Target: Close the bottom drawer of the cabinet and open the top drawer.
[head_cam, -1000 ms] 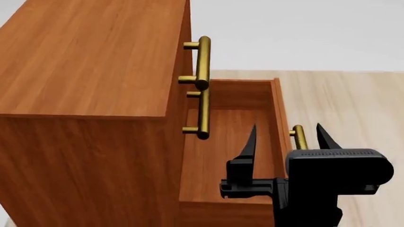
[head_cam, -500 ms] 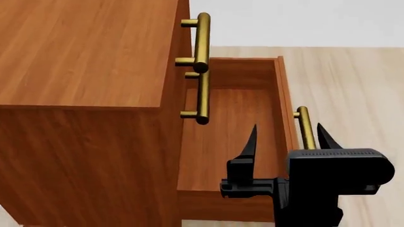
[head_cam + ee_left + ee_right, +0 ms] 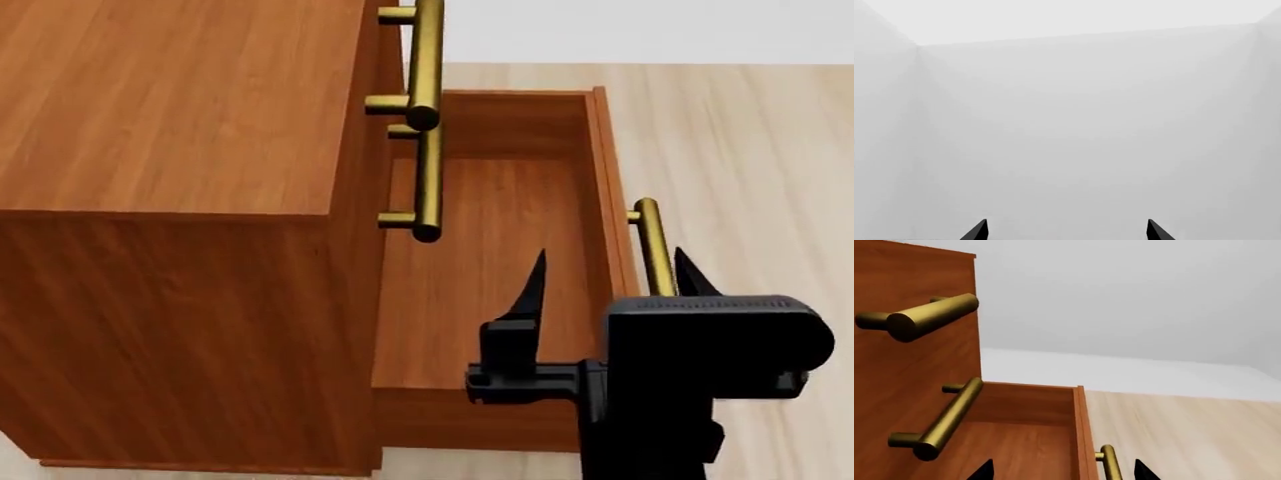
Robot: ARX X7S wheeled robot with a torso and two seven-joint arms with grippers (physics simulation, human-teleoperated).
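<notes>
- Cabinet [image 3: 174, 200]: reddish-brown wood grain, boxy, fills the left half of the head view; stands on a pale plank floor [image 3: 747, 130].
- Top drawer [image 3: 954, 335]: pushed in flush with the cabinet front. Its brass bar handle [image 3: 424, 60] projects from the upper front edge.
- Middle drawer: also shut; its brass handle [image 3: 426, 185] sits directly beneath the top one, the two bars nearly end to end in the head view.
- Bottom drawer [image 3: 481, 260]: pulled well out from the cabinet, interior bare wood, open box facing up. Its brass handle [image 3: 653, 250] runs along the outer face of the front panel.
- Right claw [image 3: 607, 275]: black, fingers spread apart and holding nothing. One fingertip [image 3: 534, 275] is over the drawer interior, the other just outside the front panel beside the handle, so the panel lies between them as seen from the head. Whether either touches the wood cannot be told.
- Left claw [image 3: 1066, 231]: only two dark tips show at the edge of its wrist view, set wide apart, empty, facing a plain pale wall [image 3: 1067, 125].
</notes>
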